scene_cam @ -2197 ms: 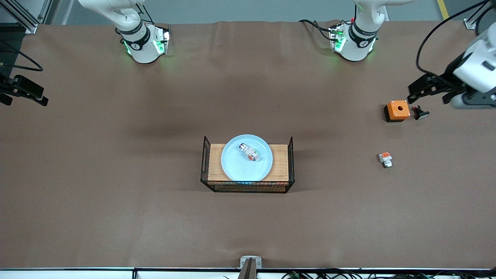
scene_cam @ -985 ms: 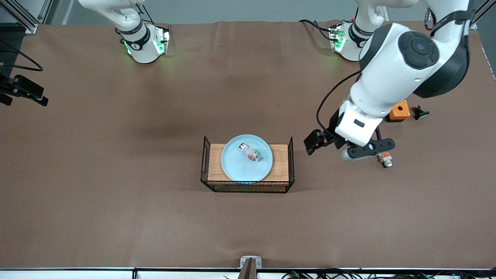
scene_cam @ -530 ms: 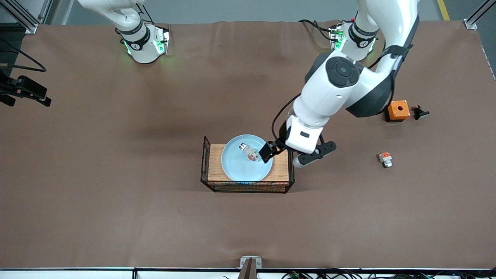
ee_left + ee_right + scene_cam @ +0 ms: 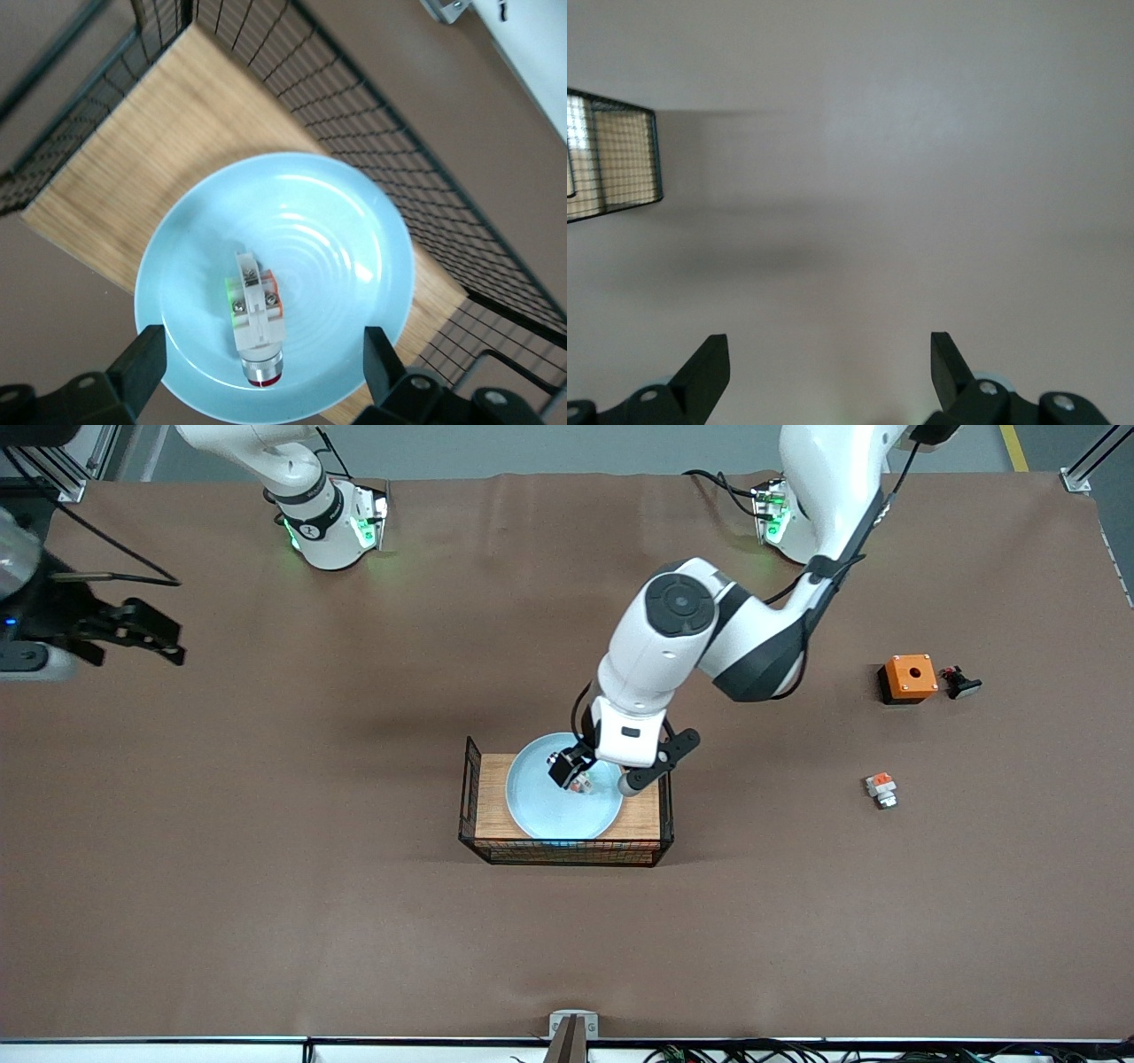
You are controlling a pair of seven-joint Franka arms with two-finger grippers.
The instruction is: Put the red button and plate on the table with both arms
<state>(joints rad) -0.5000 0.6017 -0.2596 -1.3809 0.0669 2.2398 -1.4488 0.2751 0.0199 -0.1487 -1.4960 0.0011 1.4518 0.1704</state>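
**L gripper over the plate, button not gripped**

We see the left gripper (image 4: 571, 772) at frame centre, over the plate (image 4: 540, 810), fingers (image 4: 142, 363) apart w/ the red button (image 4: 257, 323) between them, not clamped. Plate sits on the wooden board (image 4: 642, 815) in the wire basket (image 4: 567, 855), mid table (image 4: 266, 912). Right gripper (image 4: 151, 638) hangs at upper left of frame over bare table, fingers (image 4: 709, 367) apart, holding nothing; that arm is moving in.
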